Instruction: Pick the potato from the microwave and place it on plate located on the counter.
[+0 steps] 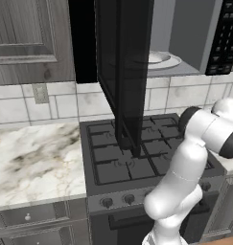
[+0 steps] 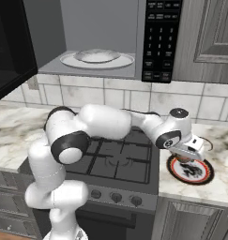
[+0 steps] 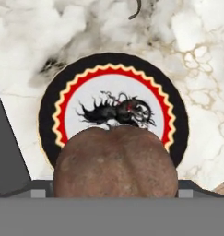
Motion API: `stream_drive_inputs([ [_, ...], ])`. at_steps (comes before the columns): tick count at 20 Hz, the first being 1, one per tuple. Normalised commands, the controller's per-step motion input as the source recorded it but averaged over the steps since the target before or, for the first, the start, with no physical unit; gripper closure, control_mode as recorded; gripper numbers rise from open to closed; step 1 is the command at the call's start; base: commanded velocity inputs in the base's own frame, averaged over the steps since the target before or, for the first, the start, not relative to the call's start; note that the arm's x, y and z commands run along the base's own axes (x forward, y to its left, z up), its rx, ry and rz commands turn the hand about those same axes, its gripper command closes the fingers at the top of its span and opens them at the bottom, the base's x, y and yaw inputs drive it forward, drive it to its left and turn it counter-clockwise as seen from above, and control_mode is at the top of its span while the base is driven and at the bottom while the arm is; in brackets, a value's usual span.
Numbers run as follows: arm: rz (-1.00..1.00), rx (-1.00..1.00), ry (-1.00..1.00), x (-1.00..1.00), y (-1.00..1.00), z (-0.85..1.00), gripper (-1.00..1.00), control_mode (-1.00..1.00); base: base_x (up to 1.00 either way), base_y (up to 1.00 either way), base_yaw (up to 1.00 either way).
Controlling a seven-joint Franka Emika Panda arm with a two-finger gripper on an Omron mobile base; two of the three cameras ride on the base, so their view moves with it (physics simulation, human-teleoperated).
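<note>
The brown potato (image 3: 115,161) bulks large at the bottom of the hand view and hides my fingertips. It hangs just above the near edge of the round plate (image 3: 48,117), which has a black and red-orange rim and a dark dragon figure. From the right base view, my gripper (image 2: 185,156) is shut on the potato (image 2: 181,159) low over the plate (image 2: 196,173), on the marble counter (image 2: 222,183) right of the stove. The microwave (image 2: 160,42) stands open above, its black door (image 1: 125,72) swung out.
A pale round dish (image 2: 96,58) lies inside the microwave. A thin brown curved stick (image 3: 135,10) lies on the counter beyond the plate. The black gas stove (image 1: 132,158) sits left of the plate, with more marble counter (image 1: 36,158) on its far side.
</note>
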Motion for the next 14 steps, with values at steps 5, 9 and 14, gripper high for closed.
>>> stream_drive_inputs([
  [5, 0.00, 0.00, 0.04, 0.16, -0.27, -0.43, 1.00, -1.00, 0.00, 0.00, 0.00],
  [9, 0.00, 0.02, 0.02, 0.06, -0.21, -0.17, 1.00, -1.00, 0.00, 0.00, 0.00],
  [14, 0.00, 0.03, 0.00, 0.07, -0.07, 0.00, -1.00, -1.00, 0.00, 0.00, 0.00],
])
